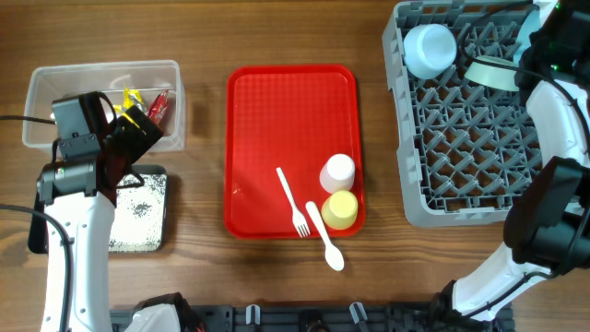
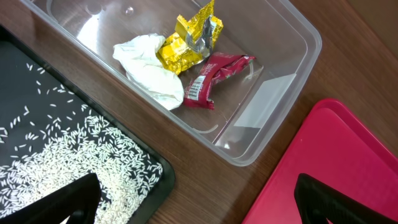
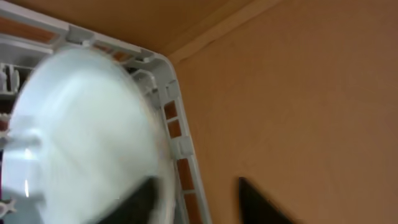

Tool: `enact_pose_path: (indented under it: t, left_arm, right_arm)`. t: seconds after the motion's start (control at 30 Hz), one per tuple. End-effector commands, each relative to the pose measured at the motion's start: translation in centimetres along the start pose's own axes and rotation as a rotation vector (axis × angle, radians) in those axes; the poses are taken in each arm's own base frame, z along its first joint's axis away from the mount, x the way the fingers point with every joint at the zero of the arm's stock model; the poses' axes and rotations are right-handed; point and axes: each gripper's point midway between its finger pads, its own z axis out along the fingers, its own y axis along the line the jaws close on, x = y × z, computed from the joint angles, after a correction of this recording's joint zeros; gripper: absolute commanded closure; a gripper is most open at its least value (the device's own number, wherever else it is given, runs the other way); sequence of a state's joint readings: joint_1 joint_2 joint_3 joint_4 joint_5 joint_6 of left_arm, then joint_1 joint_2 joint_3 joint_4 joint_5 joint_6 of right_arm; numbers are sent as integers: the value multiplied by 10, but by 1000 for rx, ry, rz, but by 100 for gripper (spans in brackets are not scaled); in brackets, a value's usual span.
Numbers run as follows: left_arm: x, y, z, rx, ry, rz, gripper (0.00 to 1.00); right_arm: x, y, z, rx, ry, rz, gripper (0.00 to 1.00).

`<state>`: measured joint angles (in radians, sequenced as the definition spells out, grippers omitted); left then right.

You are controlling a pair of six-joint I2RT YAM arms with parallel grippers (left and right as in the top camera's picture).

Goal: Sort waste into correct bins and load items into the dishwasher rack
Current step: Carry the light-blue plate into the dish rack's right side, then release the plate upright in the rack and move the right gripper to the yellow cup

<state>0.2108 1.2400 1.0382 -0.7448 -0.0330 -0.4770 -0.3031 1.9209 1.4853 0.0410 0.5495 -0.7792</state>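
In the clear tub (image 2: 292, 93) lie a white tissue (image 2: 149, 68), a yellow foil wrapper (image 2: 186, 43) and a red wrapper (image 2: 217, 74). White crumbs (image 2: 81, 155) cover the black tray (image 2: 158, 180). My left gripper (image 2: 202, 199) hangs open and empty above the front part of the clear tub. On the red tray are a white cup (image 1: 337, 172), a yellow cup (image 1: 339, 210), a fork (image 1: 293, 205) and a spoon (image 1: 325, 242). The rack (image 1: 461, 129) holds a light blue bowl (image 1: 430, 48) and a pale green bowl (image 1: 493, 72). My right gripper (image 3: 196, 183) is open astride the rack's corner wall (image 3: 177, 124), beside a blurred pale dish (image 3: 81, 130).
The right arm (image 1: 553, 138) runs along the rack's right side, down to the table's front edge. The left arm (image 1: 74, 184) lies over the black tray's left part. Bare wood lies between the red tray and the rack.
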Motion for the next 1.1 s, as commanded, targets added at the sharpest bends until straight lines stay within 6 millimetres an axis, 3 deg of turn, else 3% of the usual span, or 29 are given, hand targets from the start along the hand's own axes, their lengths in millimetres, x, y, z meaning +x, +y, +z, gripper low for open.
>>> enact_pose_path:
  t: [0.0, 0.27, 0.4, 0.5, 0.6, 0.73, 0.87, 0.97, 1.07]
  left_arm:
    - [-7, 0, -2, -7, -20, -4, 0]
    - [-7, 0, -2, -7, -20, -4, 0]
    - [-7, 0, -2, -7, -20, -4, 0]
    - [-7, 0, -2, -7, -20, -4, 0]
    - [-7, 0, -2, -7, -20, -4, 0]
    - [-7, 0, -2, -7, -20, -4, 0]
    - [-7, 0, -2, -7, -21, -4, 0]
    - [-7, 0, -2, -7, -20, -4, 0]
    - [-7, 0, -2, -7, -21, -4, 0]
  right_arm:
    - [7, 7, 8, -15, 8, 129, 25]
    - [5, -4, 8, 13, -1, 252, 9]
    - [-7, -23, -2, 30, -40, 389, 1]
    - [-23, -38, -18, 1, -107, 483, 0]
    - [-47, -51, -47, -109, -204, 597, 0]
    - [-77, -56, -107, -369, -329, 702, 0]
    - [-112, -42, -209, -827, -523, 709, 0]
    - [-116, -33, -263, -1033, -564, 695, 0]
    - [-107, -9, -302, -1124, -491, 650, 0]
